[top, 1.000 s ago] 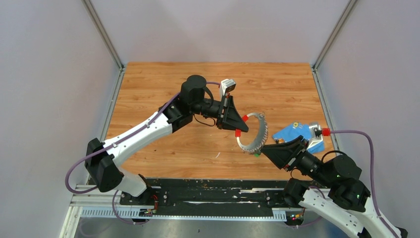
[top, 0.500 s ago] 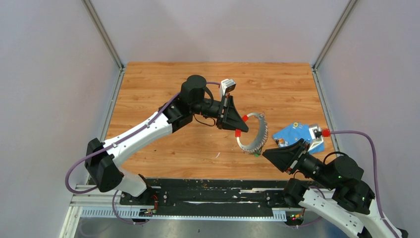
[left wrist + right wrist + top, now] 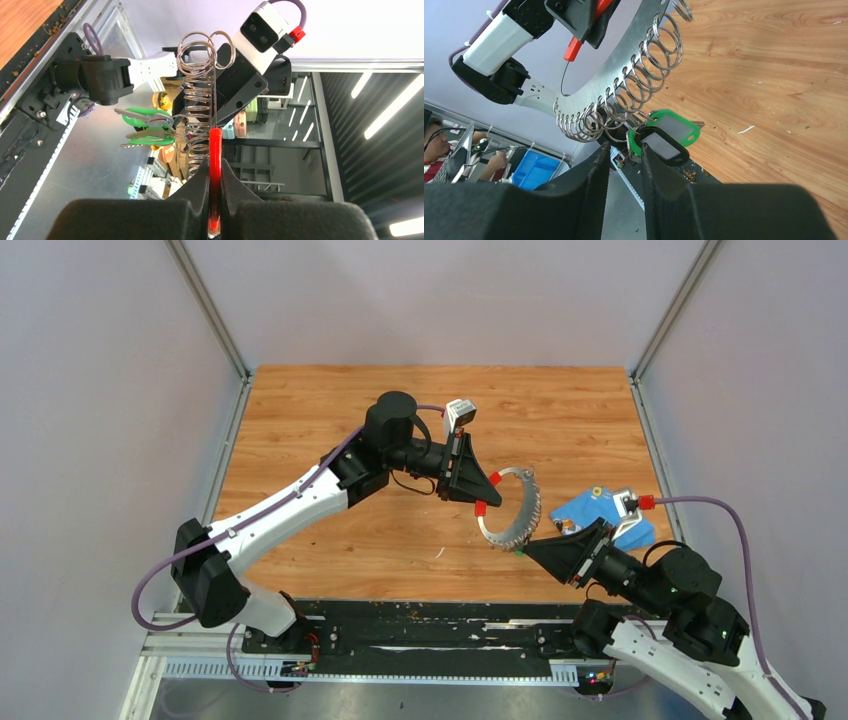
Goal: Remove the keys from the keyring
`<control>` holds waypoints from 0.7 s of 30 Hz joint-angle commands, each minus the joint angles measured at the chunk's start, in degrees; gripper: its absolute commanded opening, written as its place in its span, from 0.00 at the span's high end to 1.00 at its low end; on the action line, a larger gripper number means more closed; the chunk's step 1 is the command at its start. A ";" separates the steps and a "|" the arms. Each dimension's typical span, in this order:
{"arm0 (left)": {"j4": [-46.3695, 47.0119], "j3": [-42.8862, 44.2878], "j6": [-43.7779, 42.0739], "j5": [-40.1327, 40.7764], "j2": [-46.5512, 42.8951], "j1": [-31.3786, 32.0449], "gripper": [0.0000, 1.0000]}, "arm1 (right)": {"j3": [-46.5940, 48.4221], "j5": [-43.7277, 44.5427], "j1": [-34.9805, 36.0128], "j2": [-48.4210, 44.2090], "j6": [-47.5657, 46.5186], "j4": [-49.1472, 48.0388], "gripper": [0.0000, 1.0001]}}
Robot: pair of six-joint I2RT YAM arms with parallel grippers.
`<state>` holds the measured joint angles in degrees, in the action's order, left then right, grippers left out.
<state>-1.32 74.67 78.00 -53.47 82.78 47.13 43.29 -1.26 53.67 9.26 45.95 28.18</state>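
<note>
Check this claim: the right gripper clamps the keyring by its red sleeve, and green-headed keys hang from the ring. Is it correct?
Not quite: it is the left gripper that clamps the keyring by its red sleeve, as the left wrist view shows. Green-headed keys do hang from the ring.

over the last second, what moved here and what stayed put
Only the right gripper moved. It dropped a little toward the near edge, then edged left, ending just under the keyring by the keys. Its jaws are slightly apart and hold nothing. Nothing was taken hold of or let go. The left gripper stays clamped on the red sleeve. The ring, keys and blue cloth are unmoved.
</note>
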 commanded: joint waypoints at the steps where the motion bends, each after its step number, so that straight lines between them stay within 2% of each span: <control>1: -0.57 1.01 1.46 -2.45 -0.21 0.68 1.00 | -1.36 0.78 0.38 0.06 2.02 -2.37 0.68; 21: -0.53 0.33 1.11 -2.21 -1.07 0.94 1.00 | -6.31 4.49 0.39 -2.13 7.37 -9.62 0.68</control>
<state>-1.34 74.67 77.97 -53.41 82.76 47.51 37.95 1.67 53.67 8.64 52.12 21.87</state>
